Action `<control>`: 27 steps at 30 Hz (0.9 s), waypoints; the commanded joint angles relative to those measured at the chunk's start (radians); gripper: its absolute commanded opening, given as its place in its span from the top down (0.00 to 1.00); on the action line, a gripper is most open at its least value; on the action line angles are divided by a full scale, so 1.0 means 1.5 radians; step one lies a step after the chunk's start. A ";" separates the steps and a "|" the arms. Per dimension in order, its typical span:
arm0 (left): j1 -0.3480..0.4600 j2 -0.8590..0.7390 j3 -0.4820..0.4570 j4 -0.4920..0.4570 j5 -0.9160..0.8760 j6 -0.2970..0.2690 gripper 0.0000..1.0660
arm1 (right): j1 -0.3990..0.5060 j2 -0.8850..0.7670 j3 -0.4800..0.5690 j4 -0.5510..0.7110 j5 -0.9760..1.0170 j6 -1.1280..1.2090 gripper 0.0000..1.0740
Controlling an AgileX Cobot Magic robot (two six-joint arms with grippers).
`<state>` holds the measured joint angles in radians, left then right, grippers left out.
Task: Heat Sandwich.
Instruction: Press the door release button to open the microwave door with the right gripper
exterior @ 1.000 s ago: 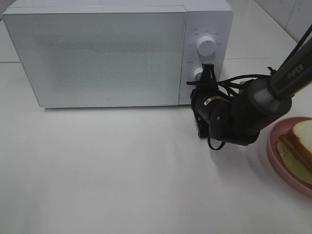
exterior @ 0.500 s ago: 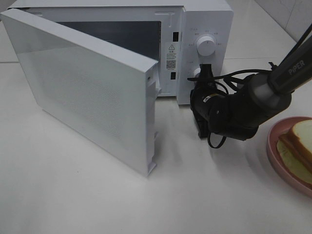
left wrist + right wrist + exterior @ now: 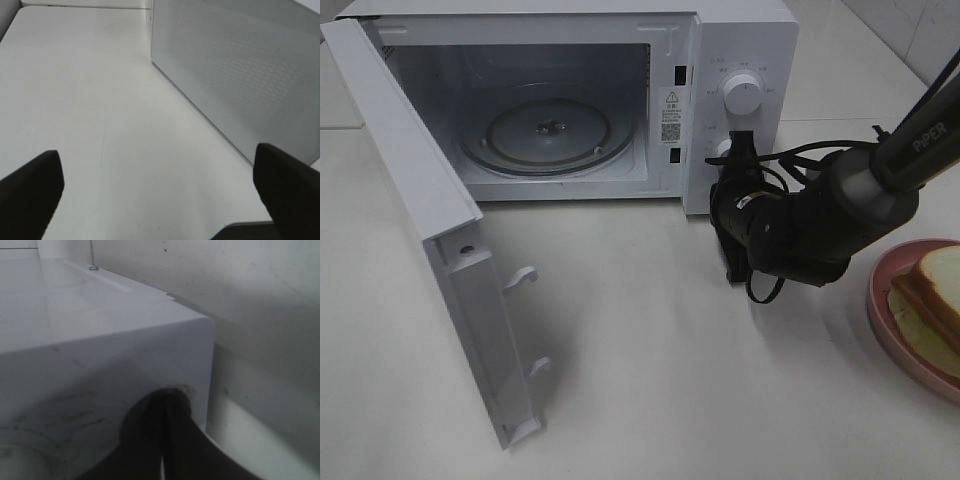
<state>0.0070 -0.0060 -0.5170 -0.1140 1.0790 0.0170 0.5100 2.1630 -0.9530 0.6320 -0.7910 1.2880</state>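
Note:
The sandwich (image 3: 942, 288), white bread with a tan crust, lies on a pink plate (image 3: 880, 318) at the right edge of the exterior view. The white microwave (image 3: 740, 40) stands at the back with its door (image 3: 440, 240) swung wide open to the left, showing the glass turntable (image 3: 548, 130). My right gripper (image 3: 740, 142) is shut, its tips against the lower button of the control panel; up close the two fingers (image 3: 150, 440) meet at the white panel (image 3: 100, 340). My left gripper (image 3: 160, 200) is open and empty over bare table, beside the door's outer face (image 3: 240, 75).
The upper dial (image 3: 744, 92) sits above the right gripper. The right arm (image 3: 840, 215) and its cables stretch between the microwave and the plate. The open door reaches toward the table's front left. A white tabletop (image 3: 670, 380) lies in front.
The microwave door went from closed to fully open, swinging out to the left. My right gripper stayed at the lower button. The sandwich and plate did not move.

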 commanded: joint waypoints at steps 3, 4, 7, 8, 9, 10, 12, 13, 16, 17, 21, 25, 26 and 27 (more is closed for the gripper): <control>-0.003 -0.013 0.002 -0.002 -0.007 -0.001 0.08 | -0.017 -0.025 -0.025 -0.060 -0.122 0.007 1.00; -0.003 -0.013 0.002 -0.002 -0.007 -0.001 0.08 | -0.017 -0.025 -0.025 -0.060 -0.122 0.007 1.00; -0.003 -0.013 0.002 -0.002 -0.007 -0.001 0.08 | -0.004 -0.029 -0.009 -0.058 -0.119 0.015 1.00; -0.003 -0.013 0.002 -0.002 -0.007 -0.001 0.08 | -0.004 -0.029 -0.009 -0.058 -0.119 0.015 1.00; -0.003 -0.013 0.002 -0.002 -0.007 -0.001 0.08 | 0.003 -0.031 0.003 -0.057 -0.113 0.015 1.00; -0.003 -0.013 0.002 -0.002 -0.007 -0.001 0.08 | 0.003 -0.033 0.009 -0.055 -0.105 0.014 1.00; -0.003 -0.013 0.002 -0.002 -0.007 -0.001 0.08 | 0.011 -0.041 0.023 -0.050 -0.077 0.014 1.00; -0.003 -0.013 0.002 -0.002 -0.007 -0.001 0.08 | 0.011 -0.041 0.023 -0.050 -0.077 0.014 1.00; -0.003 -0.013 0.002 -0.002 -0.007 -0.001 0.08 | 0.011 -0.048 0.033 -0.051 -0.059 0.004 1.00; -0.003 -0.013 0.002 -0.002 -0.007 -0.001 0.08 | 0.011 -0.055 0.038 -0.053 -0.039 -0.003 1.00; -0.003 -0.013 0.002 -0.002 -0.007 -0.001 0.08 | 0.011 -0.072 0.052 -0.059 -0.004 -0.028 1.00; -0.003 -0.013 0.002 -0.002 -0.007 -0.001 0.08 | 0.011 -0.085 0.068 -0.061 0.011 -0.043 1.00; -0.003 -0.013 0.002 -0.002 -0.007 -0.001 0.08 | 0.011 -0.095 0.080 -0.062 0.027 -0.050 1.00; -0.003 -0.013 0.002 -0.002 -0.007 -0.001 0.08 | 0.011 -0.095 0.080 -0.062 0.027 -0.050 1.00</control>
<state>0.0070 -0.0060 -0.5170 -0.1140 1.0790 0.0170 0.5210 2.0430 -0.8440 0.5550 -0.7670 1.2410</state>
